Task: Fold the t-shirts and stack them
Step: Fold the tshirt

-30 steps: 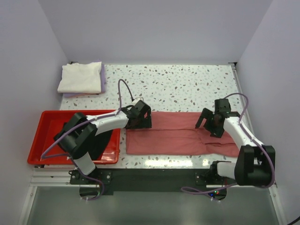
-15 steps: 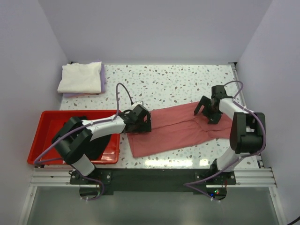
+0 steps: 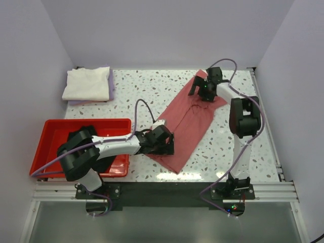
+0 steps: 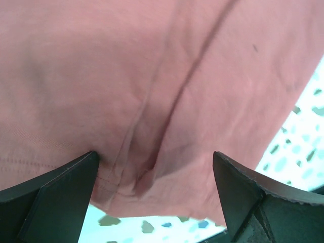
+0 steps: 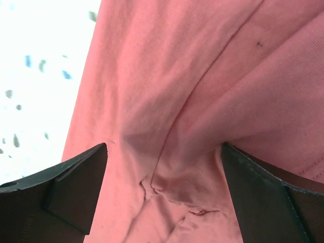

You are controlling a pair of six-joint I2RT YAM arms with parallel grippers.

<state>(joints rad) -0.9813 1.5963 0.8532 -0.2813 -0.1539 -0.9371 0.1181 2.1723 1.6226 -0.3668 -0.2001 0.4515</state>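
The dusty red t-shirt [image 3: 187,119], folded into a long strip, lies diagonally on the speckled table, from the near middle to the far right. My left gripper [image 3: 163,146] is over its near end. In the left wrist view its jaws [image 4: 154,157] stand wide apart, with the puckered hem of the shirt [image 4: 152,76] between them. My right gripper [image 3: 201,90] is over the far end. Its jaws [image 5: 164,147] are also wide apart over wrinkled cloth [image 5: 177,76]. A folded cream-white t-shirt [image 3: 86,83] lies on a pale lavender one [image 3: 110,81] at the far left.
A rigid red tray [image 3: 48,134] stands at the near left, partly under my left arm, with something dark [image 3: 112,158] inside. White walls close in the table on the left, back and right. The right arm's cable [image 3: 228,63] loops near the back wall.
The red shirt has swung from lying across the front to a diagonal. My right gripper went to the far side with one end. My left gripper went nearer and rightward with the other.
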